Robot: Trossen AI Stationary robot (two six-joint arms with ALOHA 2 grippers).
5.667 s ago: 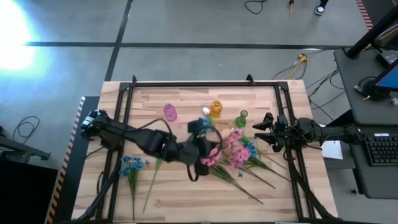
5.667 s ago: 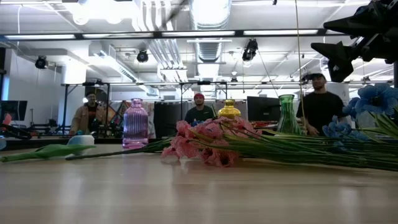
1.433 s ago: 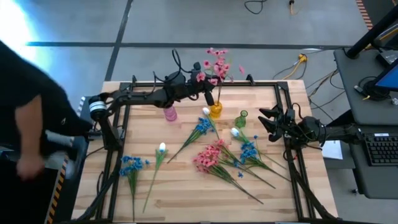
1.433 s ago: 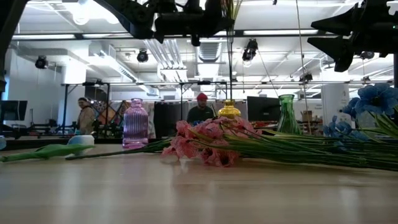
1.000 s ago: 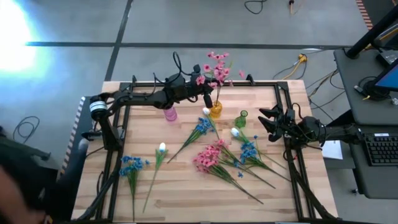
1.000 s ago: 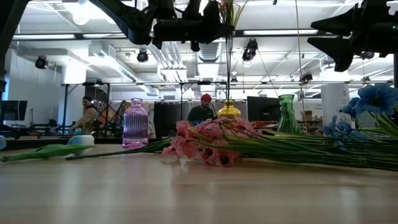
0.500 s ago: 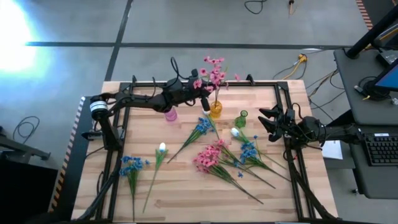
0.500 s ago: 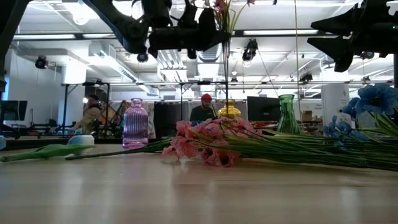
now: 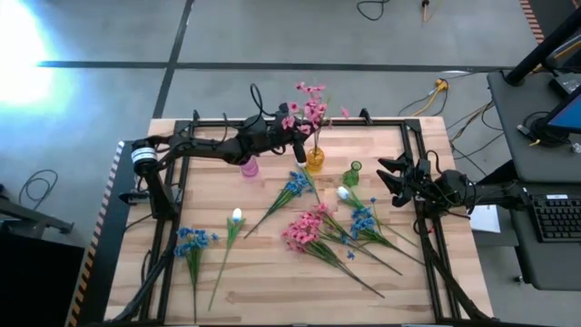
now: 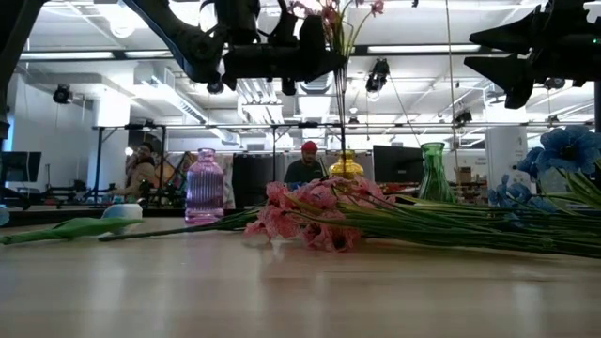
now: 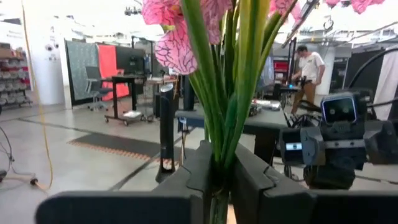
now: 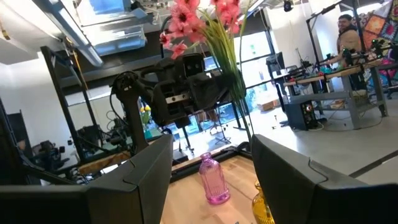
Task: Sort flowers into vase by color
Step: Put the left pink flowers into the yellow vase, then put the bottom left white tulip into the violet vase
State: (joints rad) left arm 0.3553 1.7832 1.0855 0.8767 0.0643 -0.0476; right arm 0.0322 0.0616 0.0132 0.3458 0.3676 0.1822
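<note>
Around yellow vase (image 9: pixel 315 160), purple vase (image 9: pixel 248 165), green vase (image 9: pixel 351 173), loose flowers (image 9: pixel 318 232)

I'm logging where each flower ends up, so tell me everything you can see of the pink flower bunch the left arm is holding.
The pink flower bunch has pink clustered blossoms on several thin green stems, plastic-looking. It stands nearly upright, stems pinched between the left gripper fingers, which look closed on them. The stems run down to the mouth of the yellow vase at the table's far edge; whether they touch its rim is unclear.
</note>
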